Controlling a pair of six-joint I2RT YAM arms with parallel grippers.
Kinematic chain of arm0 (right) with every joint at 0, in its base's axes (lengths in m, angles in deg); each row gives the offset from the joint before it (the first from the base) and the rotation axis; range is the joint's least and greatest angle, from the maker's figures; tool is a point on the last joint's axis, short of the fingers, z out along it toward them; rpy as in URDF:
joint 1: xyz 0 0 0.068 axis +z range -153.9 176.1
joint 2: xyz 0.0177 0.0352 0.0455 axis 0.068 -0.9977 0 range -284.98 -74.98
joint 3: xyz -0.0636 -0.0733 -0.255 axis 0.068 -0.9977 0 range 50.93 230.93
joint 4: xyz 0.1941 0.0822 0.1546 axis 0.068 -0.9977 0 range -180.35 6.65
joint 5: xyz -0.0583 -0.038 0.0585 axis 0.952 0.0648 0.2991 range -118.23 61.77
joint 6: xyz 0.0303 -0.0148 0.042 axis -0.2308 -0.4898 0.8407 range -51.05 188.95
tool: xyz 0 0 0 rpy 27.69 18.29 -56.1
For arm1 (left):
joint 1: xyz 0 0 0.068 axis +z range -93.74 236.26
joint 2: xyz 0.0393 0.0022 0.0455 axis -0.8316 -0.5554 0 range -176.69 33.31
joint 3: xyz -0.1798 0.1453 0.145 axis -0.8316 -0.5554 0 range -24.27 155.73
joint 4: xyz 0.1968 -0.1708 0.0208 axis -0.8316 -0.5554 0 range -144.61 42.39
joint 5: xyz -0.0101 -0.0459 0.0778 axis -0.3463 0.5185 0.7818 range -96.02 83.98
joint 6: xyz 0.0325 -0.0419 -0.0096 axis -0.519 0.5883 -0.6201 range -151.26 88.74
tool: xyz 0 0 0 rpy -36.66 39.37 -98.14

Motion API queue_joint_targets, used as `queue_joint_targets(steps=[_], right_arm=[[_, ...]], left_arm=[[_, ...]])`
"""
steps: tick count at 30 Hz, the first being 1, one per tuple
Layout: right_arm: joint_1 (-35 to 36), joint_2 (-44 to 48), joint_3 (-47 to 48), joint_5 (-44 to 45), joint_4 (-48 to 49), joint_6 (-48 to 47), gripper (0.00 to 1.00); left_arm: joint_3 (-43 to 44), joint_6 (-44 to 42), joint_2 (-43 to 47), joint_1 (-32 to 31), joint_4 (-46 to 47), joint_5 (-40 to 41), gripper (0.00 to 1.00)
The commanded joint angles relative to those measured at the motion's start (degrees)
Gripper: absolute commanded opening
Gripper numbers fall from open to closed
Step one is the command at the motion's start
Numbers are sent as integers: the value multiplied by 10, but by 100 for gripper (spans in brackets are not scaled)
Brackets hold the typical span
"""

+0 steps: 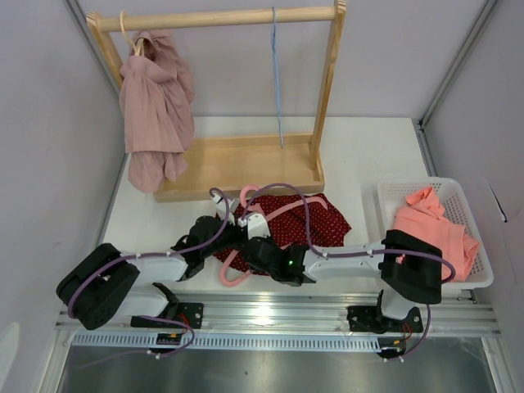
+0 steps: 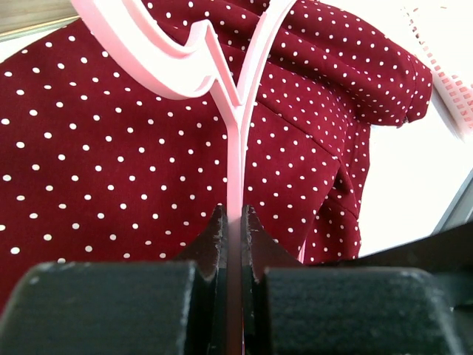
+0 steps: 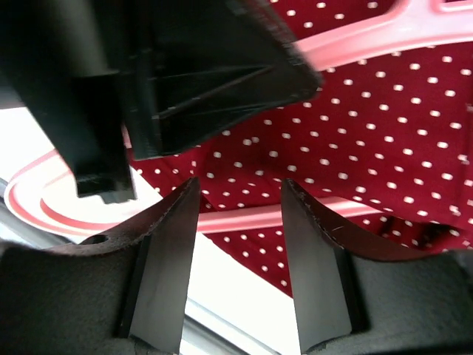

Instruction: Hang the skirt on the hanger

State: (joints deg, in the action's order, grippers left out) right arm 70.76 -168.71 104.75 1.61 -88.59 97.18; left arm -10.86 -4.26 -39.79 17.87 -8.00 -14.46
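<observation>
A dark red white-dotted skirt [image 1: 299, 219] lies crumpled on the table in front of the rack. A pink plastic hanger [image 1: 232, 266] lies over it, its hook toward the rack. My left gripper [image 1: 232, 233] is shut on a thin bar of the hanger [image 2: 235, 148], with the skirt [image 2: 111, 148] beneath. My right gripper [image 1: 255, 248] is open just beside the left one, at the skirt's near edge. In the right wrist view its jaws [image 3: 240, 181] are both over a hanger bar [image 3: 244, 220] without touching it, above the skirt [image 3: 384, 133].
A wooden clothes rack [image 1: 221, 16] stands at the back, with a dusty-pink garment [image 1: 155, 106] hung at its left and a blue hanger [image 1: 277, 74] near its right. A white basket [image 1: 413, 183] at the right holds a salmon garment [image 1: 434, 225].
</observation>
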Motion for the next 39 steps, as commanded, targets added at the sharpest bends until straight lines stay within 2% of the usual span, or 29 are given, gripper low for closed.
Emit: queue_joint_targets(steps=[1,10,15,17,20,23,29,39], right_arm=[[12,-26,18,43,64,-8,52],[31,-72,33,79,31,17,50],[31,-76,37,107,8,24,37],[32,-75,45,114,-3,18,24],[31,-64,66,126,-34,10,13],[23,-46,97,116,-75,-4,9],[15,-17,151,58,-151,-19,8],[16,60,156,-5,-248,-11,8]], left_arm=[[13,-10,-8,-1,-29,20,0],[19,-12,-7,-1,-41,19,0],[21,-11,-11,-2,-39,19,0],[21,-10,-12,-1,-39,19,0],[22,-11,-11,-1,-42,19,0],[25,-12,-10,-1,-42,18,0],[31,-6,-9,-1,-45,25,0],[81,-14,7,-1,-74,39,0]])
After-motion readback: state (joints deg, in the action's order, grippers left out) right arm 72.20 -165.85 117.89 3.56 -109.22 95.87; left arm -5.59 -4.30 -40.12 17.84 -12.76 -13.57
